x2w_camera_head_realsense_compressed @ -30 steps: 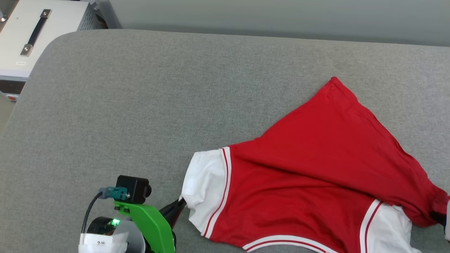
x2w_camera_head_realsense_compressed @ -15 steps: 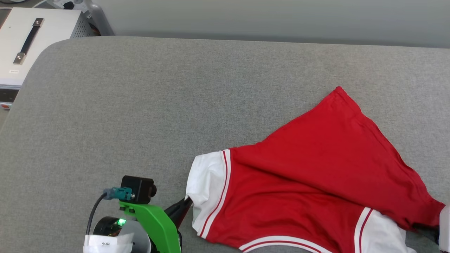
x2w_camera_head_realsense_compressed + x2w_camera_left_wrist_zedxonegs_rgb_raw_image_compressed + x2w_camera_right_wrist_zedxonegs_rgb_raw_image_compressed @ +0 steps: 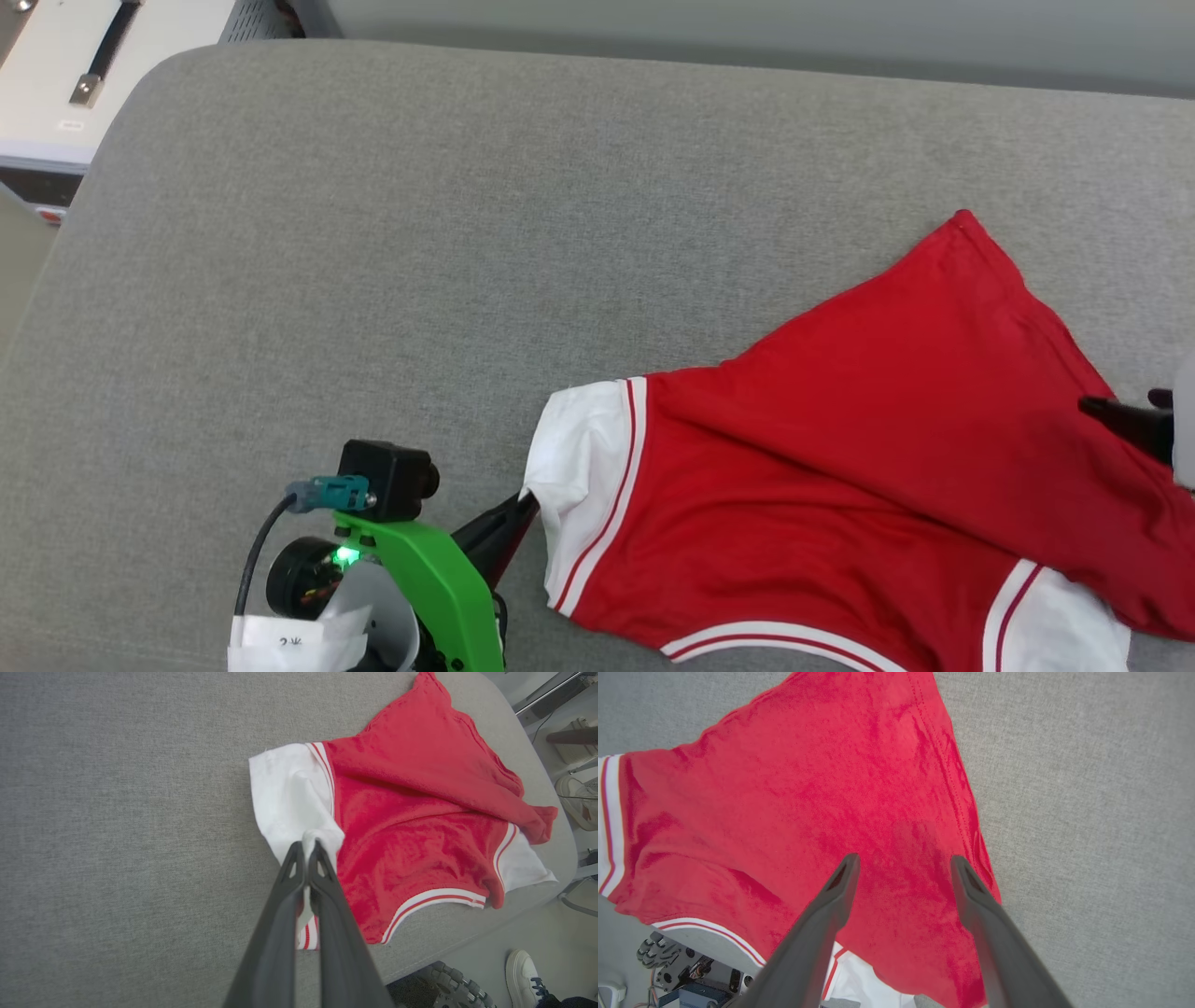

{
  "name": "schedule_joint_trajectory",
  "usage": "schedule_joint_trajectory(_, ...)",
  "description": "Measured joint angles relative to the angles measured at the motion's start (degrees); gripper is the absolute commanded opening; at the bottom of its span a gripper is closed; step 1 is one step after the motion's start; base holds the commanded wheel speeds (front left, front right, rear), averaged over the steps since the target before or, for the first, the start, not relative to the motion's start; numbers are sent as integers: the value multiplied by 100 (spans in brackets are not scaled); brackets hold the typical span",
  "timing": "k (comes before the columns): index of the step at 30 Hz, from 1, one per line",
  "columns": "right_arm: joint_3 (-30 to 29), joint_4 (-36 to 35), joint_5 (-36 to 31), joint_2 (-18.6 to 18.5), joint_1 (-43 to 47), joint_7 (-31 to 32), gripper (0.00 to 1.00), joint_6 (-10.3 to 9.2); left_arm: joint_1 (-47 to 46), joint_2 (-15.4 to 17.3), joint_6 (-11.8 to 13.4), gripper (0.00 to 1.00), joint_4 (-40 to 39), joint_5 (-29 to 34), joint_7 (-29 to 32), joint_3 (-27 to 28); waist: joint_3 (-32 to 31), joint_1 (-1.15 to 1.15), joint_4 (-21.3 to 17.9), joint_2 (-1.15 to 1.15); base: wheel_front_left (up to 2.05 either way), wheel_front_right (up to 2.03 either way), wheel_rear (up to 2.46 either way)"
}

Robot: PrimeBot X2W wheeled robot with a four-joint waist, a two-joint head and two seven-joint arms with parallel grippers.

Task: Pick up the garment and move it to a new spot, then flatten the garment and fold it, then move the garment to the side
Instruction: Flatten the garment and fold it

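Red garment (just one), left gripper pinching its sleeve — right gripper splayed.

"What is different about your right gripper?"

"It no longer pinches the red jersey shirt with white short sleeves. Its two long dark fingers now stand wide apart over the flat red cloth, away from the bunched edge they were clamping."

"Anything else?"

"My head camera has shifted, so the whole scene sits differently in its view."
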Motion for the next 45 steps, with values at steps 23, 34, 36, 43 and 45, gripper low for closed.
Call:
schedule_joint_trajectory(23, 479, 1914, -1148, -287, -2264, 277, 100, 0, -591, -370, -344, 0, 42, 269, -140, -250, 1242, 1, 1206, 0, 0, 0, 0)
schedule_joint_trajectory(34, 926, 1954, -1061, -684, -2265, 215, 0, 0, -681, -474, -402, 0, 193, 268, -205, -259, 1455, 0, 1406, 0, 0, 0, 0)
schedule_joint_trajectory(36, 937, 1982, -1014, -677, -2259, 58, 0, 0, -692, -476, -402, 0, 221, 267, -223, -252, 1436, 1, 1404, 0, 0, 0, 0)
schedule_joint_trajectory(43, 1007, 2218, -801, -592, -2256, -787, 0, 0, -703, -472, -400, 0, 332, 259, -313, -149, 1242, 1, 1326, 0, 0, 0, 0)
schedule_joint_trajectory(45, 1061, 2314, -716, -538, -2254, -1076, 0, 0, -703, -463, -393, 0, 368, 257, -343, -119, 1143, 0, 1279, 0, 0, 0, 0)
